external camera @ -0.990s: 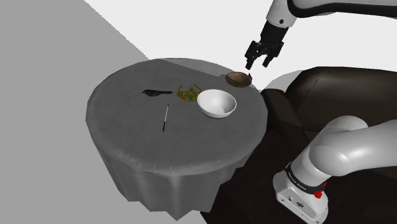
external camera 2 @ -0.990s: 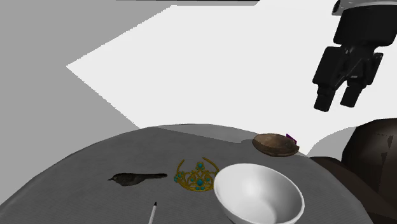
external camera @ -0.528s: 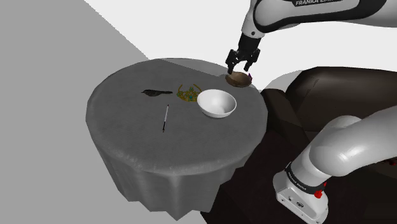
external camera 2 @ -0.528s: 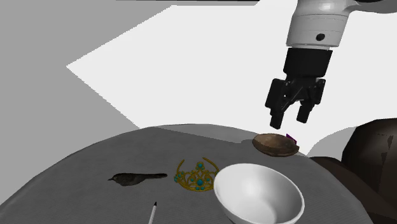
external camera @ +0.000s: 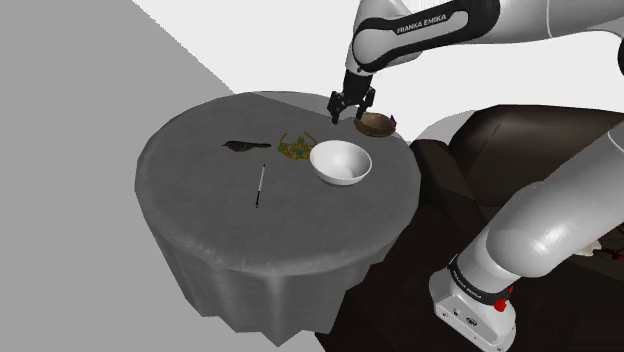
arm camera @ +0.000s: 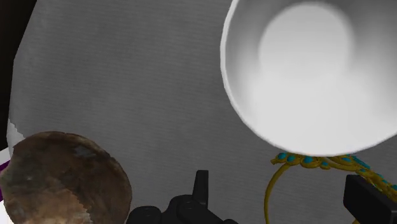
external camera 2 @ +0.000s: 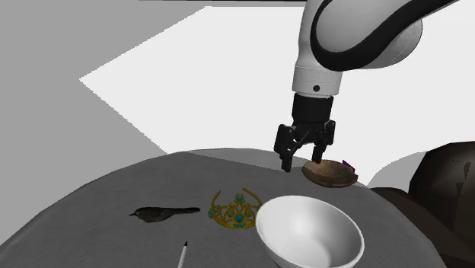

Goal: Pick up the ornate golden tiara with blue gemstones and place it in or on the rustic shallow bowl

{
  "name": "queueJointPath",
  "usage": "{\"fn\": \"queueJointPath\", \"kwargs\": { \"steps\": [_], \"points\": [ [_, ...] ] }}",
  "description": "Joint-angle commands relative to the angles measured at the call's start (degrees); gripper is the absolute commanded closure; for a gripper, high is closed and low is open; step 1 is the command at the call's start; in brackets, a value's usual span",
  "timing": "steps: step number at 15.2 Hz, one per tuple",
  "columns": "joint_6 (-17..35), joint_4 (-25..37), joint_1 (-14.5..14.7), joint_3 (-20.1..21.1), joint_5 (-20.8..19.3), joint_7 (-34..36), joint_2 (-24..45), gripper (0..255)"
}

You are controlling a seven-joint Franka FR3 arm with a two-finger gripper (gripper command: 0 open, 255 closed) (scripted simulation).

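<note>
The golden tiara point(external camera: 297, 147) point(external camera 2: 237, 211) point(arm camera: 299, 160) with blue stones lies on the grey-draped table point(external camera: 220, 225), at ten o'clock from the white bowl point(external camera: 340, 162) in the shoulder view. The brown shallow bowl point(external camera: 376, 124) point(external camera 2: 329, 172) sits at the white bowl's one o'clock. The gripper point(external camera: 347, 119) point(external camera 2: 301, 163) hangs at the tiara's one o'clock, fingers apart, empty.

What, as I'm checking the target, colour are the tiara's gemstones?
Teal, blue-green, set in the golden tiara; the second exterior view shows them best.
</note>
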Motion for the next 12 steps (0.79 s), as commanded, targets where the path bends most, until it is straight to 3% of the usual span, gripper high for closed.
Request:
{"fn": "queueJointPath", "kwargs": {
  "steps": [1, 12],
  "points": [
    [1.54, 2.24, 0.12, 0.15, -0.13, 0.2, 4.09, 0],
    [5.3, 21.51, 0.78, 0.59, -1.09, 1.13, 28.79, 0]
  ]
}}
